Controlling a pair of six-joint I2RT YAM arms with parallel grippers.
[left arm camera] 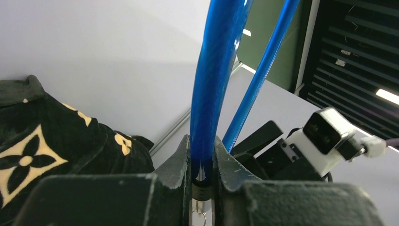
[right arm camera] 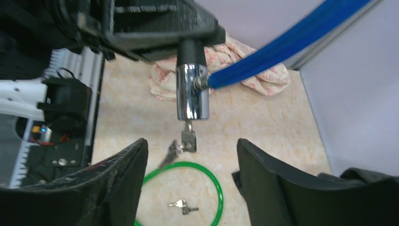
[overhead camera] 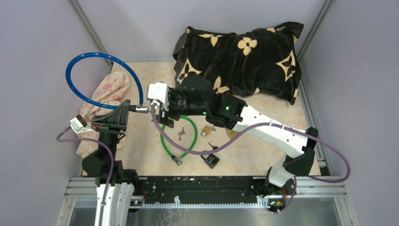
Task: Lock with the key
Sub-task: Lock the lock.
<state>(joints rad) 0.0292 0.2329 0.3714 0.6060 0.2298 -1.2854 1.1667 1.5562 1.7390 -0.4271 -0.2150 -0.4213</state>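
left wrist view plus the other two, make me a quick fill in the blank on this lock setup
1. The left gripper is shut on a cable lock whose colour is ____.
2. A key hangs from the chrome cylinder, and the right gripper facing it is ____.
3. On the table lies a second cable lock, coloured ____.
Missing words: blue, open, green.

Beige table (overhead camera: pixel 141 157), green cable lock (overhead camera: pixel 195 134), keys (overhead camera: pixel 180 134), brass padlock (overhead camera: pixel 206 130), pillow (overhead camera: pixel 240 61), pink cloth (overhead camera: pixel 110 92)
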